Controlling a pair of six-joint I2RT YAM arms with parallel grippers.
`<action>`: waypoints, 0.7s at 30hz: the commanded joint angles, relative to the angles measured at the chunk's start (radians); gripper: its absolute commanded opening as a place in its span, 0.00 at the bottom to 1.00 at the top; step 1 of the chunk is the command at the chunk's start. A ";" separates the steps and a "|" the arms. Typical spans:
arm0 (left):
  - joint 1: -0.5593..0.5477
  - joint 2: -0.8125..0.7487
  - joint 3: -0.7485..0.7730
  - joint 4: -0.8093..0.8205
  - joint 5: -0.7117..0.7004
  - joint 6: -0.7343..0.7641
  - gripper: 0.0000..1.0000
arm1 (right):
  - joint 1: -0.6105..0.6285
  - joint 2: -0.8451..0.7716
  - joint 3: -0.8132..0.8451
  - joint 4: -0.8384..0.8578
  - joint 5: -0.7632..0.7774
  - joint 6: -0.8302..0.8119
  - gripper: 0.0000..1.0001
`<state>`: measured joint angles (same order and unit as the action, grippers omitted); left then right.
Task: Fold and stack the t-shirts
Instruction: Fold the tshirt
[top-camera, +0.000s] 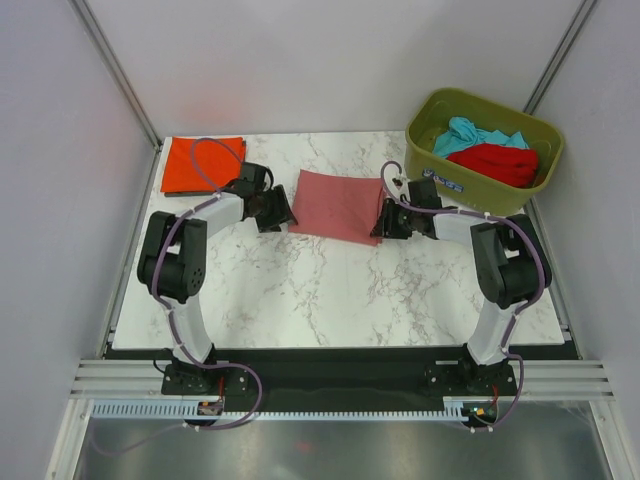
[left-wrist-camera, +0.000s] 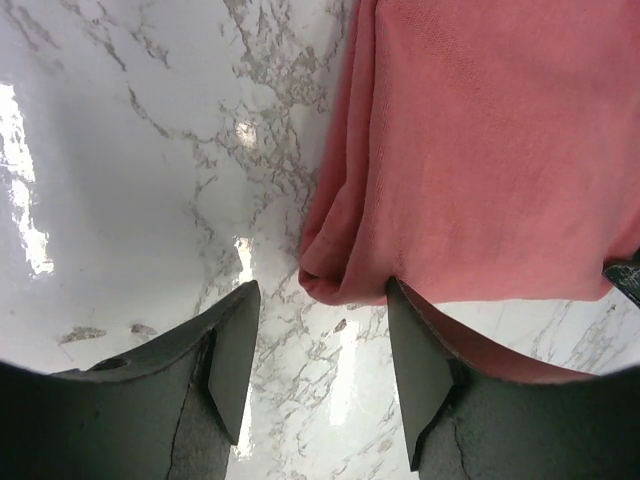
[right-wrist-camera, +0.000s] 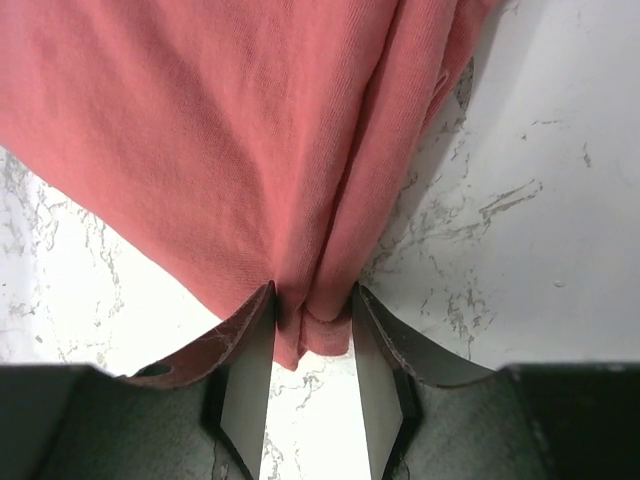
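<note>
Pink t-shirt (top-camera: 338, 205) in right jaws, orange-red shirt (top-camera: 198, 165) left, bin (top-camera: 432, 152) right

Four t-shirts show in all. Two lie folded on the one tabletop (top-camera: 330, 290): a dusty pink t-shirt (top-camera: 338, 205) and an orange-red t-shirt (top-camera: 190, 165). Two more sit bunched in the single olive-green bin (top-camera: 455, 183): a teal t-shirt (top-camera: 478, 134) and a red t-shirt (top-camera: 500, 163). Two arms stand at the near edge, the left arm (top-camera: 175, 260) and the right arm (top-camera: 510, 265). Each carries one gripper, the left gripper (top-camera: 283, 210) and the right gripper (top-camera: 380, 222), with two fingers apiece.
</note>
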<state>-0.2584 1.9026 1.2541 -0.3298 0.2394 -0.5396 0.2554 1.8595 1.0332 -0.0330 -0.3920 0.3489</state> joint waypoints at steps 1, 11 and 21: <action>-0.005 0.021 0.008 0.072 0.018 0.046 0.61 | -0.004 -0.039 -0.027 0.027 -0.057 0.016 0.45; -0.005 0.062 -0.007 0.127 0.054 0.040 0.31 | -0.016 -0.029 -0.064 0.067 -0.077 0.022 0.36; -0.008 -0.042 -0.140 0.041 0.077 -0.102 0.02 | -0.042 -0.088 -0.143 0.047 -0.094 0.032 0.00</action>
<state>-0.2649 1.9251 1.1755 -0.2199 0.3031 -0.5770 0.2199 1.8317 0.9417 0.0315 -0.4778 0.3897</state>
